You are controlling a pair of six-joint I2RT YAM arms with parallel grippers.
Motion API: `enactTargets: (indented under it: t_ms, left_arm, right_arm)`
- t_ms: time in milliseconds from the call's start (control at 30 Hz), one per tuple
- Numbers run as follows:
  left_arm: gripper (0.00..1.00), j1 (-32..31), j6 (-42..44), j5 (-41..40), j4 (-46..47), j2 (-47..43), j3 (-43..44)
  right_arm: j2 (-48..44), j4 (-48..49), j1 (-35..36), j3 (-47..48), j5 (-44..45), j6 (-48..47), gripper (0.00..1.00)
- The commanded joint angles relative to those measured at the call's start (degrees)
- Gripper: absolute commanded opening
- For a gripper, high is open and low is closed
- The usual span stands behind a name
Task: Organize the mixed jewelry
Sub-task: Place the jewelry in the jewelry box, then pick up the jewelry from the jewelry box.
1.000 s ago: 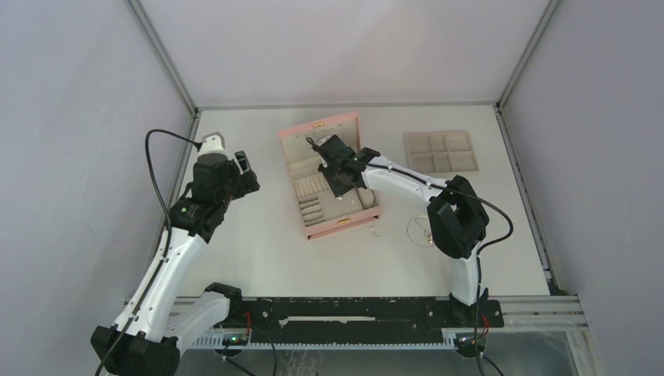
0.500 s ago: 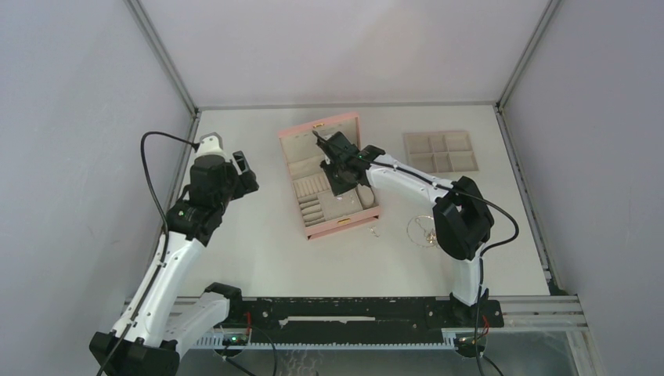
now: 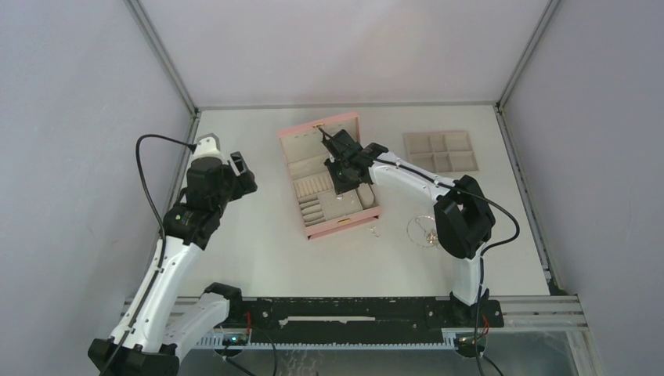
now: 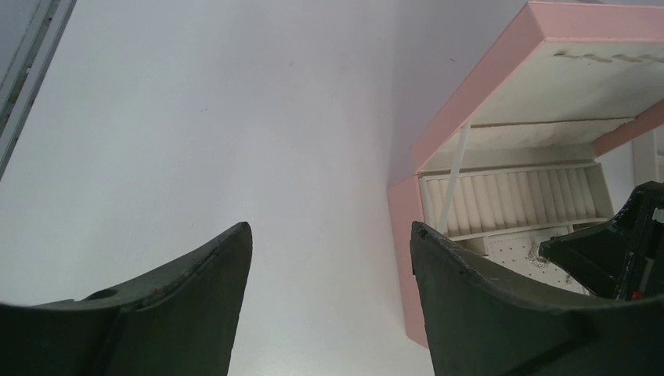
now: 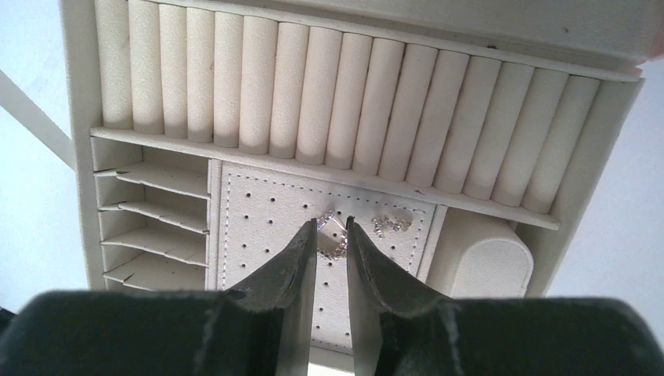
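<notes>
While the right tool [image 5: 330, 225] hangs over the open pink box [image 3: 342, 222], its tips point down at the perforated pad [image 5: 258, 235], which lies beside the ring rolls [image 5: 352, 102]. Its jaws stand only a narrow gap apart. A small silver piece [image 5: 335, 235] sits exactly at the tips, and I cannot tell whether it is pinched there or still lies on the pad. A second silver piece [image 5: 391, 225] rests on the same pad, just beside the first.

The step in hand looks to be the gripping of this piece, so the care is all in the closing. If the piece is not yet in the grip, the tool should go straight down until the tips reach the piece, then close gently. After that it should rise vertically, so that nothing else hooks on a finger and is dragged out. Any sideways motion risks pushing the second piece off its place.

The left tool [image 3: 241, 171] is wide open and holds nothing. It hovers over the worktop [image 3: 258, 235] to the left of the box, well apart, and has no need to come nearer.

Other jewelry waits outside the box: the chain necklace [image 3: 423, 229] lies on the worktop to the right, and a small bit [image 3: 374, 231] lies near the box's near right corner.
</notes>
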Motion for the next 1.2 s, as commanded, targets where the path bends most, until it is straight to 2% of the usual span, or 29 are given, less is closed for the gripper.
enactTargets:
  t_ms: [0, 1167]
  left_arm:
    - [0.78, 0.4, -0.9, 0.1, 0.8, -1.3, 0.7]
    - [0.78, 0.4, -0.7, -0.6, 0.8, -1.1, 0.7]
  right_arm:
    - [-0.8, 1.0, 0.0, 1.6, -1.2, 1.2, 0.28]
    - [2.6, 0.3, 1.1, 4.2, -3.9, -0.3, 0.26]
